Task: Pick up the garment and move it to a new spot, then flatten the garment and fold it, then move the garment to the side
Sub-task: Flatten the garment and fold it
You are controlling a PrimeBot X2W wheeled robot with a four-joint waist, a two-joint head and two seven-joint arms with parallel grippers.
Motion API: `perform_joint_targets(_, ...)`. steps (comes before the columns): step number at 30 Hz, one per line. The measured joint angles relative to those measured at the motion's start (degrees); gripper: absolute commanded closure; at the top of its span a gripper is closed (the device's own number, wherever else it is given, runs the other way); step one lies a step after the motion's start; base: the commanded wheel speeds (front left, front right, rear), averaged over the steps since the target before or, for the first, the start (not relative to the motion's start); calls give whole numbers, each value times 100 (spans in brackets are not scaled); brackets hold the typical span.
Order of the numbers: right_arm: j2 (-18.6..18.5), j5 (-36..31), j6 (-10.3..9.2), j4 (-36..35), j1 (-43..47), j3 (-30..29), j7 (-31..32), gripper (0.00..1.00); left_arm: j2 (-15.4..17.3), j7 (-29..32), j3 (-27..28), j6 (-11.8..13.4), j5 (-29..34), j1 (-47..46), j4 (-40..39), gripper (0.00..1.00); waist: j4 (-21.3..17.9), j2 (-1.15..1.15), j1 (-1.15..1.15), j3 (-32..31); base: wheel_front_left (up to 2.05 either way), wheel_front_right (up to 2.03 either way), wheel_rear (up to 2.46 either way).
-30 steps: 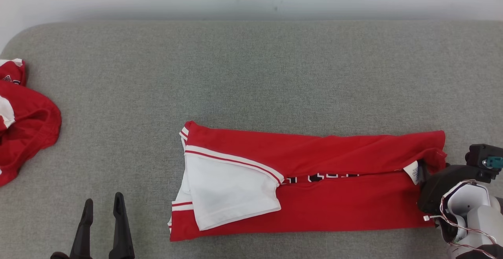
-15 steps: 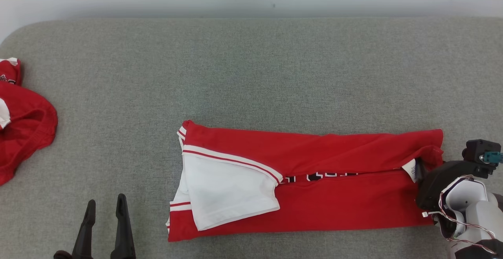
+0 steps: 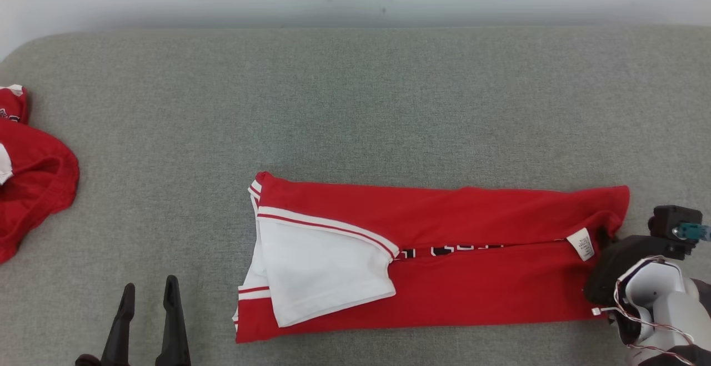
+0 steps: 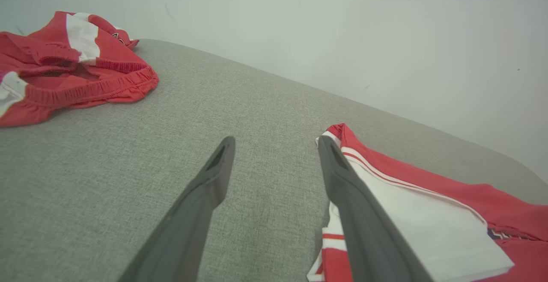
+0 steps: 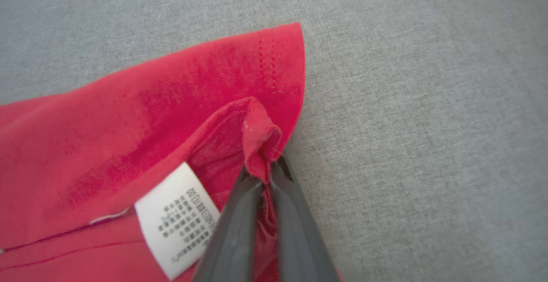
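Now the right gripper [image 5: 267, 173] has its fingers pressed together on a small pinch of red hem at the right end of the shirt [image 3: 433, 266], just beside the white label [image 5: 180, 218]. The shirt lies on the grey cushion [image 3: 355, 105] as a long strip, already folded lengthwise, with its white sleeve on top at the left end.

The step in hand looks like the crosswise fold, taking this right end over toward the sleeve end. To do it well, lift only enough for the cloth to clear itself, then carry it across in a low arc along the strip's long axis so the edges land square. The pinch looks thin (it may hold only the upper layer), so a slow lift is wise; if lower layers lag behind, the lengthwise fold could open.

The left gripper [image 3: 149, 294] hangs with its fingers apart near the front of the cushion, close to the sleeve end but not touching it; it could pin that end while the other comes over.

As for containers, nothing here serves as one: the shirt and a crumpled pair of red shorts [image 3: 33, 188], well apart at the far left, both lie directly on the cushion.
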Motion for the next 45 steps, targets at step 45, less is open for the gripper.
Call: perform_joint_targets(45, 285, 938, -12, -1642, -70, 3345, 682, 100, -18, 0, -220, 0, -60, 96, 153, 0, -58, 0, 0, -407, 0, 0, 0)
